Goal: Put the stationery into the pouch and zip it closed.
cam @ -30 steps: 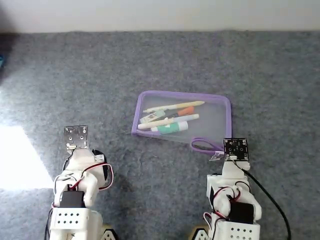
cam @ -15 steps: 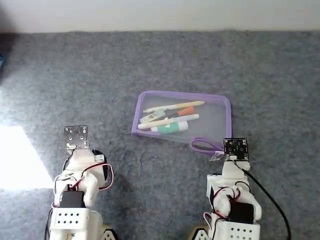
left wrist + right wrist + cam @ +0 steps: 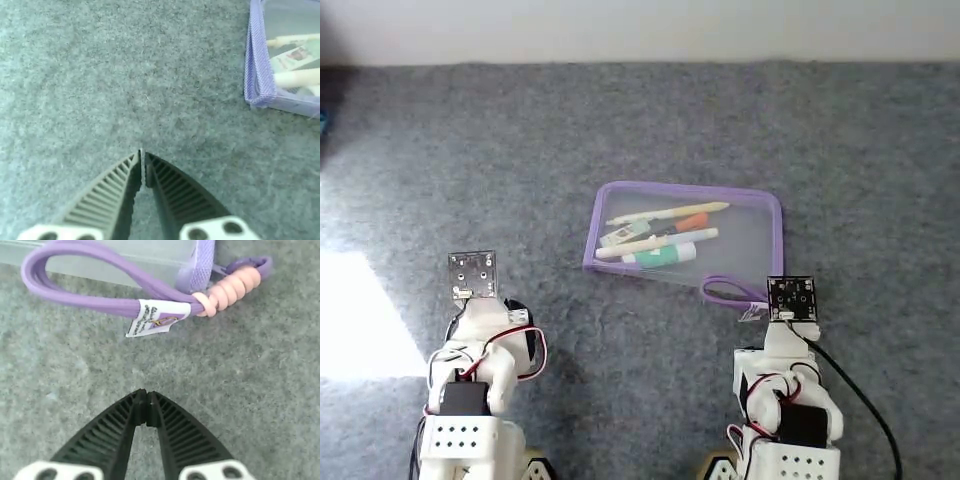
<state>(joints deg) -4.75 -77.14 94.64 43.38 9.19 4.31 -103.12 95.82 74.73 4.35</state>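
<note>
Left gripper (image 3: 143, 167), fingers pressed together, above grey carpet (image 3: 125, 75); well beyond it, the purple pouch (image 3: 260, 75) corner holding pens (image 3: 295, 77).

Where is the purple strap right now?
In the high view the strap lies on the carpet at the near right corner of the pouch, just ahead of the right gripper, apart from it.
</note>
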